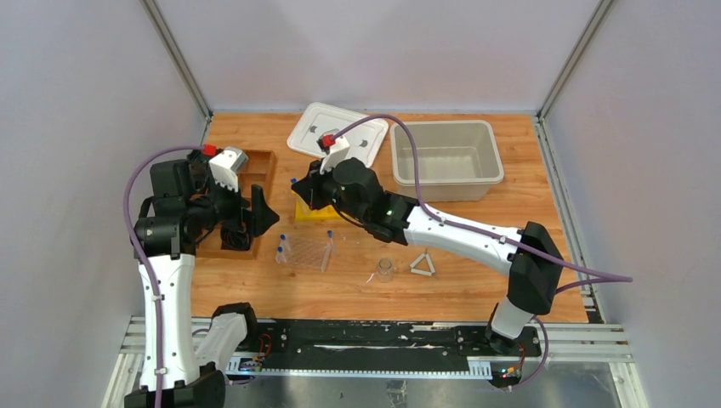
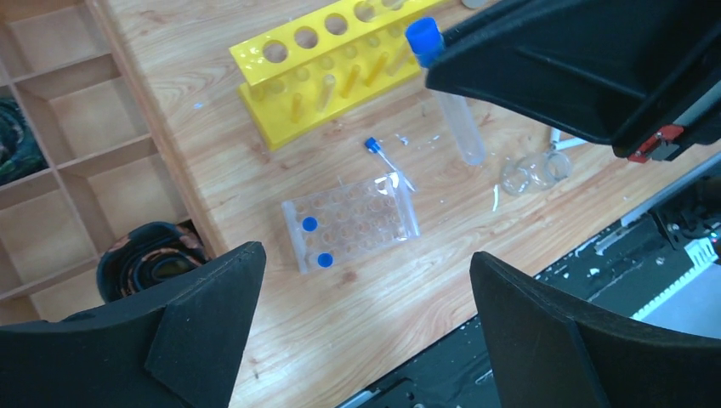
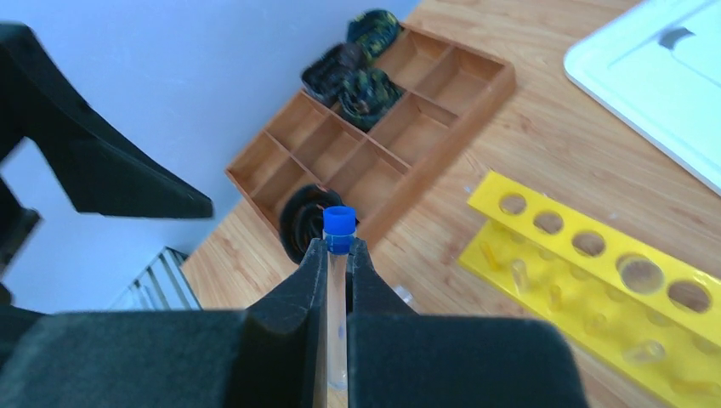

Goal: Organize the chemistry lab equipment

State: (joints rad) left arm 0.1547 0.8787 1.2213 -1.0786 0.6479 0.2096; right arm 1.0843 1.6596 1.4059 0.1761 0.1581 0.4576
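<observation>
Currently pinching blue-capped tube in right gripper near yellow rack | left gripper spread wide, empty | risks catching a hole rim if tilted, tipping rack.

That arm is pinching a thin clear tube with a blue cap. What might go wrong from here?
The right gripper grips the clear blue-capped tube just below its cap, so the long body might swing or slip out. The holes in the yellow plastic rack are small; a tilted tube may hit the rim rather than drop in.
</observation>
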